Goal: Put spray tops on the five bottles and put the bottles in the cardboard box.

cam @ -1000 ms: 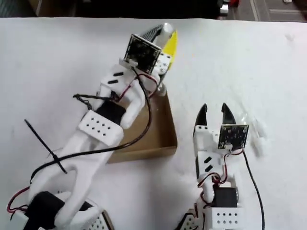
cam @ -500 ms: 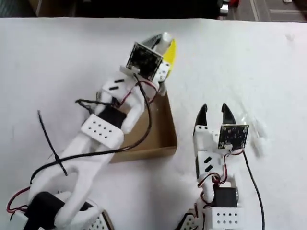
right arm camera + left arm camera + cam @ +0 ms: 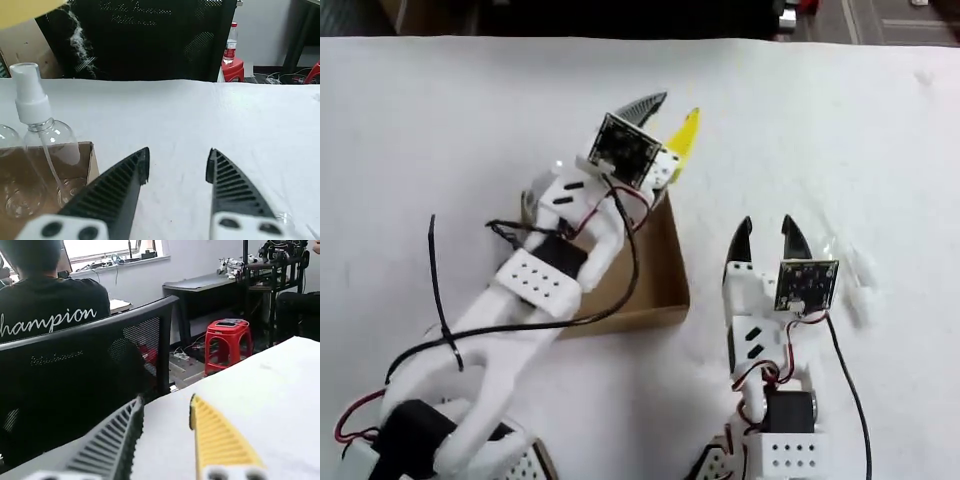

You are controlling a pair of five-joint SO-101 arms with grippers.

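Bottle of clear plastic point(image 3: 50, 145), white spray top point(image 3: 30, 90) on, stands upright in brown cardboard box point(image 3: 665, 270), beneath spread left gripper point(image 3: 672, 115), left of spread right gripper point(image 3: 766, 228).

High view: overhead, looking down on the table point(image 3: 440, 110).
Left wrist view: just behind left hand point(image 3: 165, 401), facing out past it.
Right wrist view: just behind right hand point(image 3: 178, 152), likewise.
Shared: table.
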